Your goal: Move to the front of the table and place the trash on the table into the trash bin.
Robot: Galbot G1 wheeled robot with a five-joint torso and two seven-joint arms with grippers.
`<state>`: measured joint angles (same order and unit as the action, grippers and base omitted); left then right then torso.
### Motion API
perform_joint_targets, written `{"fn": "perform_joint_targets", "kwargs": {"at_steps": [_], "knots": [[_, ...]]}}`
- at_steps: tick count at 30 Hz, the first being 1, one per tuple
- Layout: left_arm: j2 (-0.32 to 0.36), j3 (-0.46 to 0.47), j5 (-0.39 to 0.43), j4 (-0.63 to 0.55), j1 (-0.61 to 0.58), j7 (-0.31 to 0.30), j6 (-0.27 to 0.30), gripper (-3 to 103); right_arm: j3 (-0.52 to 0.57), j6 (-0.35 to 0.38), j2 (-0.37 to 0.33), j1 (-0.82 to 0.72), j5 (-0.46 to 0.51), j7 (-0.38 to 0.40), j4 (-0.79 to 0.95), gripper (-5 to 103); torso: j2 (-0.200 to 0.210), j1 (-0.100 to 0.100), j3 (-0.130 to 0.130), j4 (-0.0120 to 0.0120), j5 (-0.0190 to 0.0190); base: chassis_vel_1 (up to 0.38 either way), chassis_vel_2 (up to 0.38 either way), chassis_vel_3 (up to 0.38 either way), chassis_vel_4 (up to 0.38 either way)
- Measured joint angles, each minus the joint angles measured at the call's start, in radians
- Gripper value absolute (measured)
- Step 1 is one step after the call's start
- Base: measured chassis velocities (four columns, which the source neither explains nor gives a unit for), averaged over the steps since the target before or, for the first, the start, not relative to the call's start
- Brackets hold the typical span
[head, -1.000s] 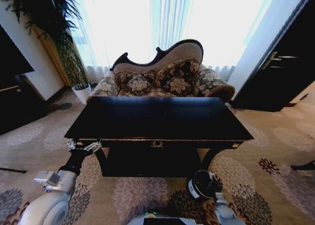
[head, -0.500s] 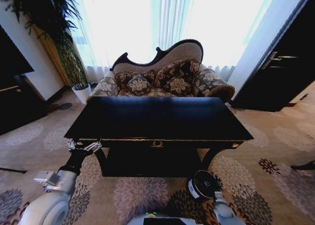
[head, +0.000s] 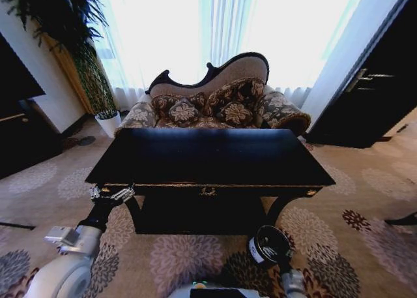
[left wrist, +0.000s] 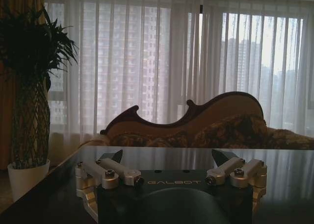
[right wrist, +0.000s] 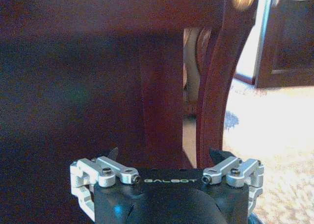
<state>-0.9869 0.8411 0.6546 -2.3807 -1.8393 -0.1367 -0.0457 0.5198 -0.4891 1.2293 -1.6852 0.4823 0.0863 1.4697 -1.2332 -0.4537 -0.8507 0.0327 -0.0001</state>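
Left gripper (head: 112, 193) at desk (head: 208, 156) front-left corner, fingers (left wrist: 114, 156) spread over bare top; right gripper (right wrist: 166, 158) low by a desk leg, fingers spread; trash bin (head: 268, 244) on carpet below front edge.

The right arm dropped lower beside the small black cylindrical trash bin (head: 268, 244), leaving its rim uncovered.
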Motion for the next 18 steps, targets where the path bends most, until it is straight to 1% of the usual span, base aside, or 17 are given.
{"fn": "perform_joint_targets", "kwargs": {"at_steps": [2, 3, 4, 5, 7, 8, 9, 11, 12, 14, 16, 18], "knots": [[0.0, 0.0, 0.0, 0.0, 0.0, 0.0, 0.0, 100, 0.039, 0.001, 0.018, -0.047, 0.0, 0.002, 0.094, 100, 0.0, 0.0, 0.0, -0.0001, -0.0003, 0.0, 0.0, 0.0, 0.0], [0.0, 0.0, 0.0, 0.0, 0.0, 0.0, 0.0, 100, 0.039, 0.001, 0.018, -0.047, 0.0, 0.002, 0.094, 100, 0.0, 0.0, 0.0, -0.0001, -0.0003, 0.0, 0.0, 0.0, 0.0], [0.0, 0.0, 0.0, 0.0, 0.0, 0.0, 0.0, 100, 0.054, 0.002, 0.024, -0.065, 0.001, 0.004, 0.134, 100, 0.0, 0.0, 0.0, -0.0001, -0.0002, 0.0, 0.0, 0.0, 0.0], [0.0, 0.0, 0.0, 0.0, 0.0, 0.0, 0.0, 100, 0.088, 0.0, 0.031, -0.1, 0.001, 0.008, 0.209, 100, 0.0, 0.0, 0.0, -0.0002, 0.0, 0.0, 0.0, 0.0, 0.0], [0.0, 0.0, 0.0, 0.0, 0.0, 0.0, 0.0, 100, 0.122, -0.005, 0.032, -0.127, 0.004, 0.01, 0.276, 100, 0.0, 0.0, 0.0, -0.0001, -0.0005, 0.0, 0.0, 0.0, 0.0], [0.0, 0.0, 0.0, 0.0, 0.0, 0.0, 0.0, 100, 0.122, -0.005, 0.032, -0.127, 0.004, 0.01, 0.276, 100, 0.0, 0.0, 0.0, -0.0001, -0.0005, 0.0, 0.0, 0.0, 0.0], [0.0, 0.0, 0.0, 0.0, 0.0, 0.0, 0.0, 100, 0.152, -0.005, 0.025, -0.147, 0.01, 0.01, 0.336, 100, 0.0, 0.0, 0.0, -0.0001, 0.0, 0.0, 0.0, 0.0, 0.0], [0.0, 0.0, 0.0, 0.0, 0.0, 0.0, 0.0, 100, 0.182, -0.004, 0.016, -0.159, 0.016, 0.01, 0.38, 100, 0.0, 0.0, 0.0, -0.0003, -0.0001, 0.0, 0.0, 0.0, 0.0], [0.0, 0.0, 0.0, 0.0, 0.0, 0.0, 0.0, 100, 0.214, 0.0, 0.008, -0.17, 0.024, 0.009, 0.421, 100, 0.0, 0.0, 0.0, -0.0003, -0.0003, 0.0, 0.0, 0.0, 0.0], [0.0, 0.0, 0.0, 0.0, 0.0, 0.0, 0.0, 100, 0.232, 0.003, 0.006, -0.175, 0.029, 0.008, 0.442, 100, 0.0, 0.0, 0.0, -0.0003, 0.0, 0.0, 0.0, 0.0, 0.0], [0.0, 0.0, 0.0, 0.0, 0.0, 0.0, 0.0, 100, 0.29, 0.02, -0.003, -0.185, 0.047, 0.005, 0.519, 100, 0.0, 0.0, 0.0, -0.0001, -0.0004, 0.0, 0.0, 0.0, 0.0], [0.0, 0.0, 0.0, 0.0, 0.0, 0.0, 0.0, 100, 0.308, 0.038, -0.012, -0.185, 0.057, 0.002, 0.554, 100, 0.0, 0.0, 0.0, -0.0002, 0.0001, 0.0, 0.0, 0.0, 0.0]]}}
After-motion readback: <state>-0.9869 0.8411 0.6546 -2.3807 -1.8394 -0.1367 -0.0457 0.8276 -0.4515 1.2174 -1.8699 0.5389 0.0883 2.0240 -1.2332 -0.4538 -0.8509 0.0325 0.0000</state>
